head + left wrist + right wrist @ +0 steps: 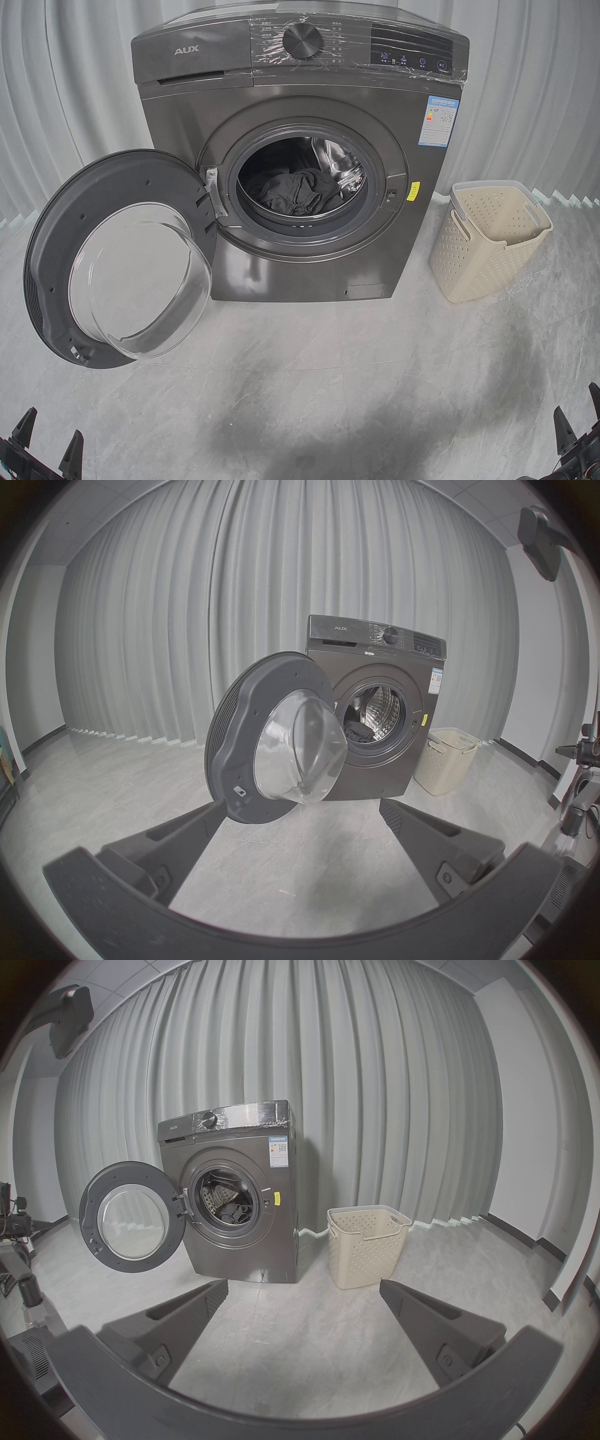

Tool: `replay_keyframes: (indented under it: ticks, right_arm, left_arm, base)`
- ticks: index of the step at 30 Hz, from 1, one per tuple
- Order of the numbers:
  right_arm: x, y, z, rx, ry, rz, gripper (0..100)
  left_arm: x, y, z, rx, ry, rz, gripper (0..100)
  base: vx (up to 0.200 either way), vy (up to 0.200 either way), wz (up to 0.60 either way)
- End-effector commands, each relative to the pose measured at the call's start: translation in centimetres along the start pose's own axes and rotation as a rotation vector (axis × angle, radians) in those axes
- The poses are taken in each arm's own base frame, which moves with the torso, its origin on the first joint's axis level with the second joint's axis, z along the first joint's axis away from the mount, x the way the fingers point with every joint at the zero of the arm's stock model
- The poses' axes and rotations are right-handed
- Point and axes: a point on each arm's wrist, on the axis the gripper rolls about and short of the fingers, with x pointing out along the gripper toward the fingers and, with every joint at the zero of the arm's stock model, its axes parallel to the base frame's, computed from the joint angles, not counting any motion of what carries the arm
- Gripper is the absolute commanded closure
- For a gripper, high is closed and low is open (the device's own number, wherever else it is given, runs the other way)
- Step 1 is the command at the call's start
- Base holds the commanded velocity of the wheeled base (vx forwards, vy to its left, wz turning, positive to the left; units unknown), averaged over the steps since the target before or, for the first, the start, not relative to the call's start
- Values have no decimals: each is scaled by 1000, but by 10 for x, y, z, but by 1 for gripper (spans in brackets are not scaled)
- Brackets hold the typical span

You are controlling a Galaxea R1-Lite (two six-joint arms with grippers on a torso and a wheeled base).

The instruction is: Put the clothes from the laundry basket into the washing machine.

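Front-loading washing machine point(300, 275) in the centre of the head view, standing on a grey marbled floor point(375, 375) before a pleated pale curtain point(531, 94); its round door point(56, 250) hangs fully open to the left of the frame, the clear bowl-shaped window facing the camera; a heap of dark clothes point(297, 190) lies in the bottom of the steel drum, just behind the rubber seal. Markings on the machine: brand lettering point(186, 50) in pale capitals on the drawer panel at upper left; a round dial point(302, 41) at top centre; a dark display point(412, 59) with small lit icons at upper right (dial and display lie under wrinkled clear film); a blue-and-white rating sticker point(438, 120) with small print too fine to make out, below the display; a small yellow sticker point(413, 190) right of the drum opening. The cream perforated laundry basket point(475, 262) stands on the floor just beside the machine's right flank, at the right of the frame, its inner walls showing. Left gripper point(52, 425) in the lower left corner and right gripper point(576, 400) in the lower right corner, each with its dark fingers spread apart and nothing between them; both well apart from machine and basket.
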Motion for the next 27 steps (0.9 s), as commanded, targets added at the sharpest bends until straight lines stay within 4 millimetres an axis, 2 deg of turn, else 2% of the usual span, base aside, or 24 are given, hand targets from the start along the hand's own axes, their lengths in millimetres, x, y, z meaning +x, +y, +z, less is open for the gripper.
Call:
replay_keyframes:
  ticks: [1, 7, 10, 16, 25, 27]
  right_arm:
    - [0, 0, -5, -1, 3, 2, 0]
    - [0, 0, -5, -1, 3, 2, 0]
    - [0, 0, -5, -1, 3, 2, 0]
    - [0, 0, -5, -2, 3, 4, 0]
    - [0, 0, -5, -2, 3, 4, 0]
    - [0, 0, -5, -2, 3, 4, 0]
  left_arm:
    - [-1, 0, -1, -1, -10, -1, 0]
    - [-1, 0, -1, -1, -10, -1, 0]
    - [-1, 0, -1, -2, -10, -1, 0]
    - [-1, 0, -1, -1, -10, -1, 0]
    - [-1, 0, -1, -2, -10, -1, 0]
    - [-1, 0, -1, -2, -10, -1, 0]
  base:
    - [0, 200, 0]
    - [0, 200, 0]
    - [0, 0, 0]
    - [-200, 0, 0]
    - [0, 0, 0]
    - [0, 200, 0]
